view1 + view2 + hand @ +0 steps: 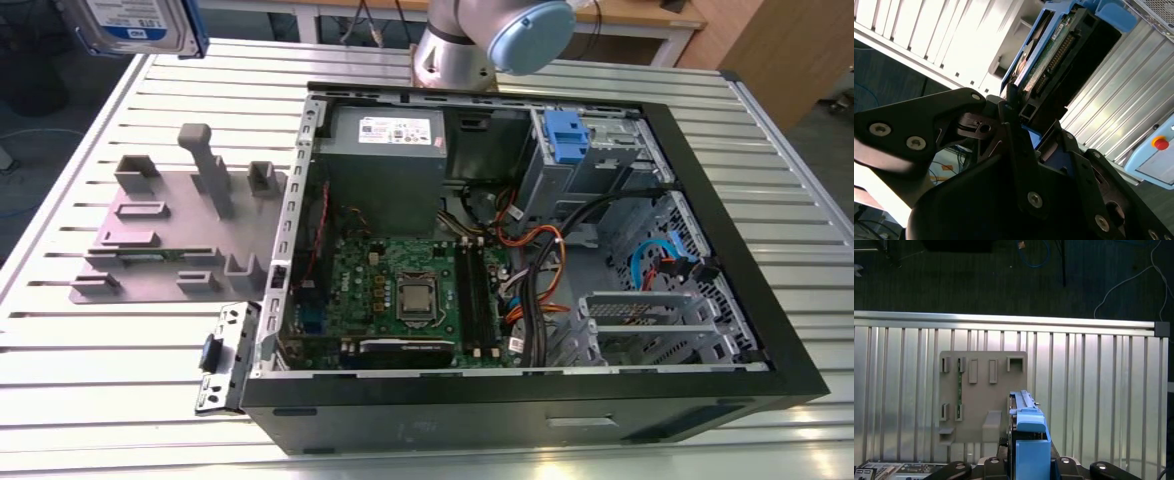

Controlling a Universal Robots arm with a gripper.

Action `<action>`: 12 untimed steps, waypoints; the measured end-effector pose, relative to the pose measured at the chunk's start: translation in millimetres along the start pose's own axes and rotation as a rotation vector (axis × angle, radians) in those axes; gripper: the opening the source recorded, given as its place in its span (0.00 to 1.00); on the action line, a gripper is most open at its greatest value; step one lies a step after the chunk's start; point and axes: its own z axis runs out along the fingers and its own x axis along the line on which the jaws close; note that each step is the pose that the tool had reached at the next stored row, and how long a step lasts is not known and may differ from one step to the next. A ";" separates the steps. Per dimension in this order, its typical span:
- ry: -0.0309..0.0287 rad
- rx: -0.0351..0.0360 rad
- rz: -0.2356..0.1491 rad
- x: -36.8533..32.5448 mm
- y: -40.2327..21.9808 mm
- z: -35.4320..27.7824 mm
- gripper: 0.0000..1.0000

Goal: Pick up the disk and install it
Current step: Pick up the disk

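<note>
Plainly aloft, the disk (134, 25) sits high above the slatted table, near the grey plastic stand (983, 390), its blue bracket pinched in the gripper (1029, 115). Carrying it well calls for a firm pinch and height enough to clear the open computer case (467, 420) wall

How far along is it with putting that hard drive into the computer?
Done: the disk is picked up, off the grey stand and in the air at the exterior view's upper left. In hand: the gripper is clamped on the disk's blue frame, and the first wrist view shows it above the stand. Left: the install, since the disk is not yet inside the open computer case.
</note>
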 end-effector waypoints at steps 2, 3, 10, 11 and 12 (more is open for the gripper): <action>0.0000 0.0000 0.000 0.0 -1.3 0.0 0.36; 0.0001 -0.0001 0.000 0.0 -2.0 -0.1 0.36; 0.0000 -0.0001 0.000 0.1 -6.5 -0.1 0.36; 0.0000 0.0000 0.000 0.1 -7.1 0.0 0.36; 0.0000 0.0000 0.000 0.1 -7.8 0.0 0.36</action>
